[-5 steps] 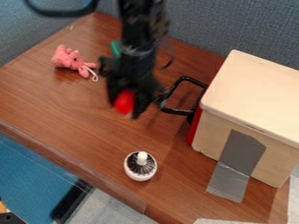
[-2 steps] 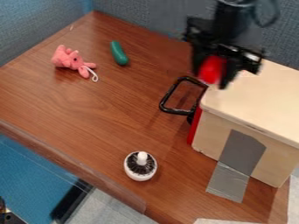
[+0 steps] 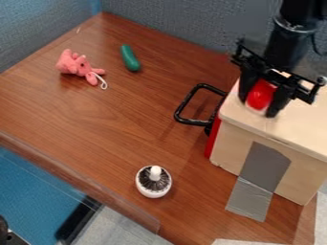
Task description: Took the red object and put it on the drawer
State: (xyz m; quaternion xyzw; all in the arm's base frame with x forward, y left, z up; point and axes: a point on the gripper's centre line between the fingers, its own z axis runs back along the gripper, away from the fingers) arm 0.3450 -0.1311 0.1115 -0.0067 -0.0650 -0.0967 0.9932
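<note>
Evidently the gripper had hold of the red object: one black finger stood on each side, closed in against it. Fingers pointed down, tips reaching a little below the red piece. Gripper and object were over the near-left part of the pale top of the wooden drawer box, at the right of the view. Could not tell whether the object's underside touched that top or hung just above it. The black arm came in from the top edge, toward the right, and sloped down to the gripper.

Box notes: red front panel along its left side, seen nearly edge-on; black loop handle stuck out from that side over the brown wood-grain table. Grey tape ran down the near side of the box and on to the tabletop.

Elsewhere on the table: pink plush toy at the upper left, white cord loop beside it. Green, slightly curved object lay to the toy's right, the two apart. White round holder with dark bristles and a pale upright knob sat near the front edge, well apart from both. Blue-grey fabric partition stood behind the table.
</note>
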